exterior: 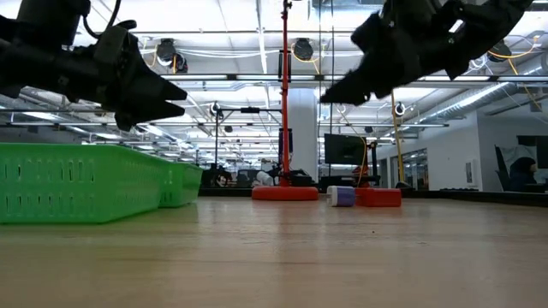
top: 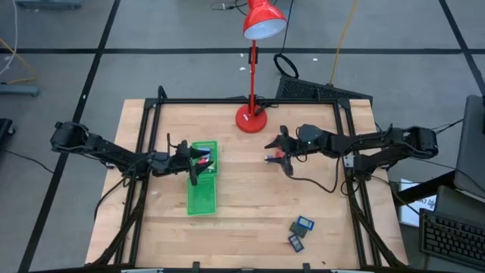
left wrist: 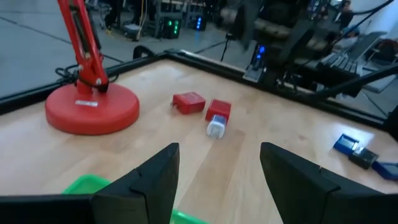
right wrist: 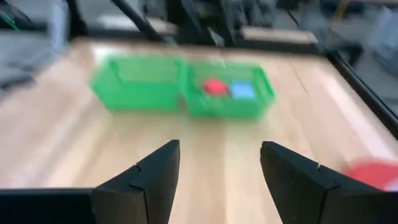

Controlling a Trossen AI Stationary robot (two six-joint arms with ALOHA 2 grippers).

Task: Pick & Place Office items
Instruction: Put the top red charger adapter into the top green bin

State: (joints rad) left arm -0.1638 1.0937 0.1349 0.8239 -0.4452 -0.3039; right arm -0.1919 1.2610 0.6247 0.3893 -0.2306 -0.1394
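My left gripper [top: 197, 161] [left wrist: 219, 149] hovers open over the far compartment of the green tray [top: 201, 189], touching nothing. My right gripper [top: 279, 149] [right wrist: 219, 146] is open and raised above a red block [left wrist: 188, 102] and a red piece with a whitish end [left wrist: 217, 117], both lying flat on the table near the lamp base. In the right wrist view a red piece [right wrist: 214, 86] and a blue piece [right wrist: 242, 91] lie inside one tray compartment. Three small dark or blue rectangles [top: 303, 224] [top: 295, 243] lie near the table's near right corner.
The tall red desk lamp stands with its base [top: 251, 118] at the table's far middle, just behind the red pieces. A black frame rail [top: 242, 101] runs round the table. Bare wood [top: 250, 197] lies between the tray and the dark rectangles.
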